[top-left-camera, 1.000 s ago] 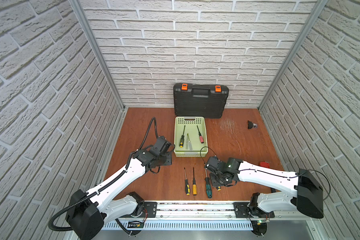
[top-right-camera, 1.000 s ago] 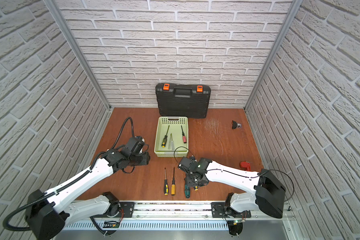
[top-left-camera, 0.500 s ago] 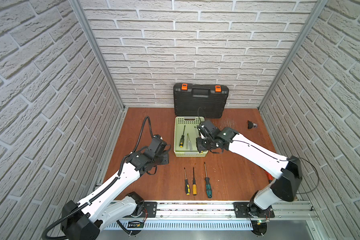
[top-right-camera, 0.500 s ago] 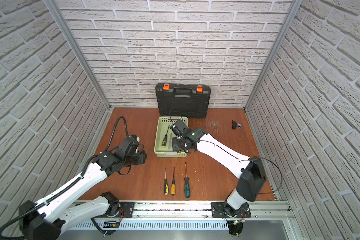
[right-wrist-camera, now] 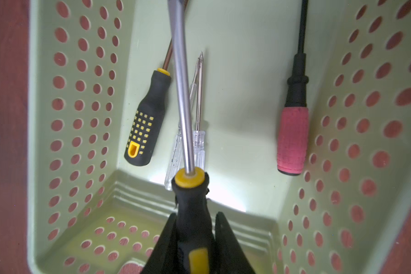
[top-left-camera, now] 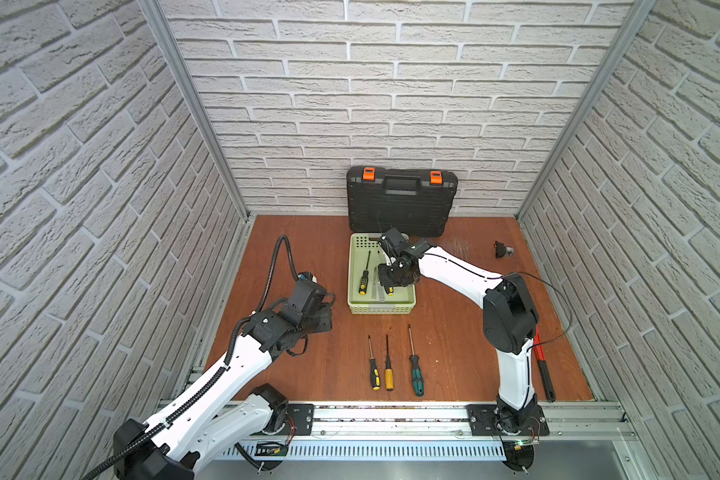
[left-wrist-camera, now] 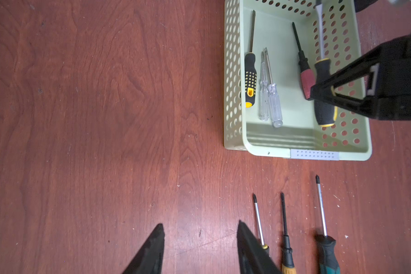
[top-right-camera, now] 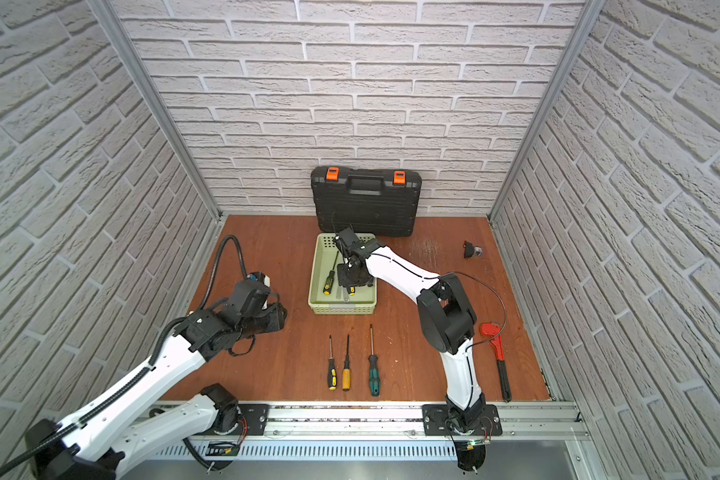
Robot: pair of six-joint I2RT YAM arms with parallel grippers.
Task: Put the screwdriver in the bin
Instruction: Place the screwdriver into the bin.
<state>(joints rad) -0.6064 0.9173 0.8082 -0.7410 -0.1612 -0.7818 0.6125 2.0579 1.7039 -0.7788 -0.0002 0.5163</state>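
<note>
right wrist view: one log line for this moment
right claw: shut on black-yellow-handled screwdriver | above pale green perforated plastic bin | left claw: open, empty

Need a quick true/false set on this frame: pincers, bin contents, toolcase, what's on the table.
1. The right pincer is shut on a black-and-yellow screwdriver over the bin. True.
2. The left pincer holds a screwdriver. False: it is open and empty.
3. Three screwdrivers lie on the table in front of the bin. True.
4. The toolcase lies open. False: it is shut and stands upright.
5. The bin is empty. False: a red-handled screwdriver and others lie in it.
</note>
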